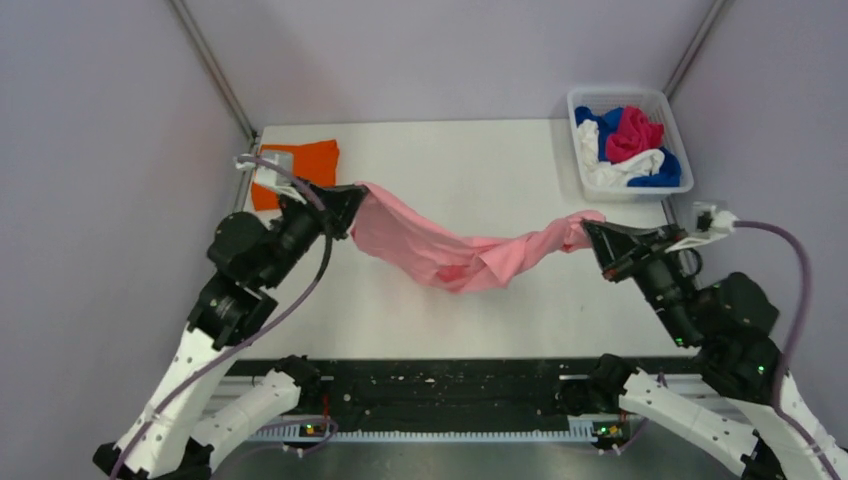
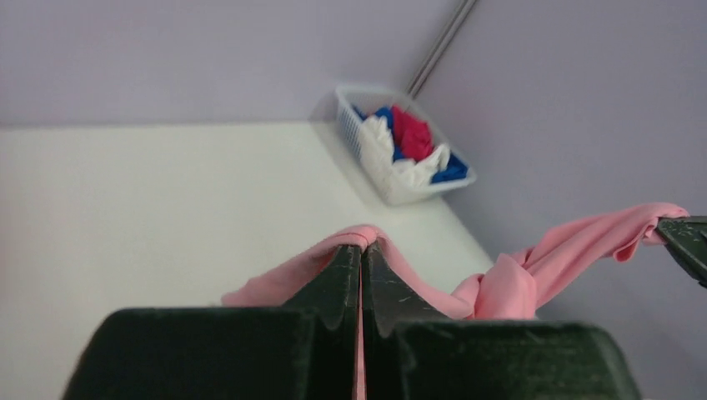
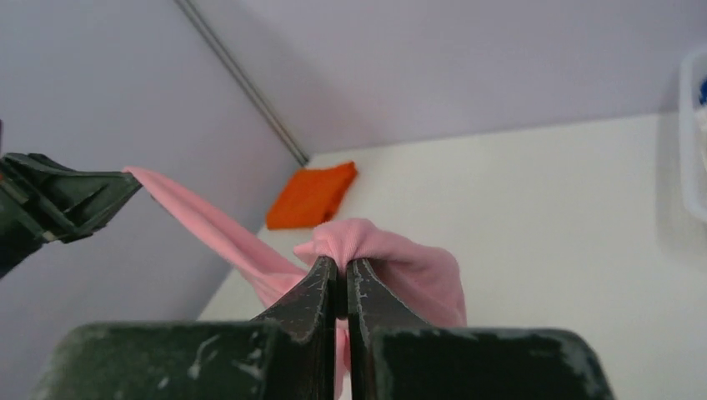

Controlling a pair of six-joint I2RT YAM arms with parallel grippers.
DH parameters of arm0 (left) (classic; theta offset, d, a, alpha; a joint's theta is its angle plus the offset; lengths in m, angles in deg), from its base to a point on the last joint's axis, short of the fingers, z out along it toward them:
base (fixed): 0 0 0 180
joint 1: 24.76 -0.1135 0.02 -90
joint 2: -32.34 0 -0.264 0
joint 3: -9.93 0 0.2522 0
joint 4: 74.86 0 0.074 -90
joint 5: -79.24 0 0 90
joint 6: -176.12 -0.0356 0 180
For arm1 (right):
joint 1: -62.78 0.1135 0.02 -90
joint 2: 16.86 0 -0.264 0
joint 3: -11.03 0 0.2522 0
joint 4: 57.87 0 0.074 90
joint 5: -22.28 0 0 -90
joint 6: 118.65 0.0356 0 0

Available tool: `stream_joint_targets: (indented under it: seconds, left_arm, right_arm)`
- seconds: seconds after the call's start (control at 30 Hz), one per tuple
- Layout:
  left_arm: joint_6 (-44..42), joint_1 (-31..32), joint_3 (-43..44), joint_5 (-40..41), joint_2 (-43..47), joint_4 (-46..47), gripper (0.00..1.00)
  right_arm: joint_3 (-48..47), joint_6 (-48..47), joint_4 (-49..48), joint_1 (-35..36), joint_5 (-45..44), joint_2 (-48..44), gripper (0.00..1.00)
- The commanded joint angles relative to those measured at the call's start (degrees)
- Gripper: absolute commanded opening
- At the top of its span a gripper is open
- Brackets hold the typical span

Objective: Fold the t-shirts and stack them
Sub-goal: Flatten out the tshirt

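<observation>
White table [image 1: 450, 160], lilac walls on three sides. White basket [image 1: 620, 92] sat at the far right corner, holding a crumpled blue t-shirt [image 1: 662, 175], a white t-shirt [image 1: 612, 170] and a magenta t-shirt [image 1: 632, 133] on top. Orange t-shirt [image 1: 305, 160] lay folded flat at the far left corner, just behind the left arm's wrist, which partly covered its near edge in the top view. Pink t-shirt [image 1: 460, 255] hung bunched between the two arms across the middle of the table, sagging at its centre; whether the low point touched the surface could not be told. Nothing stood between the hanging cloth and the table. Left gripper [image 1: 356, 197] was raised at the left side, fingers pointing right toward the centre, jaws pressed together on one end of the pink t-shirt; the left wrist view showed cloth pinched at the fingertips [image 2: 348, 262] and trailing off to the right. Right gripper [image 1: 590, 230] was raised at the right side, near the basket, fingers pointing left, jaws likewise clamped on the other end of the pink cloth, a fold bulging over its fingertips [image 3: 323, 279]. Both arms leaned in from the near edge, elbows bent outward.
</observation>
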Motion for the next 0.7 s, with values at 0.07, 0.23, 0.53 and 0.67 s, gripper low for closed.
stream_joint_targets:
  seconds: [0.07,0.23,0.53,0.67]
  left_arm:
    - [-6.2,0.2,16.7,-3.1,3.9,-0.4,0.0]
    - [-6.6,0.2,23.2,0.6,6.1,-2.9,0.0]
    - [-4.2,0.2,12.9,28.5,2.4,-5.0,0.0]
    - [1.3,-0.3,4.5,42.5,-9.6,-7.5,0.0]
  right_arm:
    - [-12.7,-8.4,-8.0,0.5,17.4,-0.7,0.0]
    - [-20.6,-10.0,-7.6,0.5,21.4,0.7,0.0]
    - [-10.5,-12.0,-4.6,0.5,-4.4,5.1,0.0]
    - [1.9,-5.2,-2.3,0.5,-24.3,11.5,0.0]
